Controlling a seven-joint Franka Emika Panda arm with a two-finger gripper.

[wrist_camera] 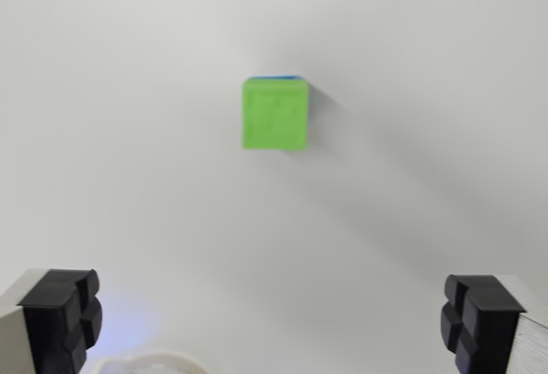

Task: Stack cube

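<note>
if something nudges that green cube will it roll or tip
The green plastic-looking cube probably slides rather than rolls: its faces look flat. A blue edge peeks from beneath, so it seemingly sits stacked and might slip off.

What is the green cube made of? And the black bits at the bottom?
The green cube looks like matte plastic: flat bright colour, no shine, faint raised marks on top, though the picture is blurry. A thin blue edge peeks out behind it, probably similar plastic. The black fingertips of the open gripper look like dull rubber or plastic, moulded in blocky ridges.
</note>
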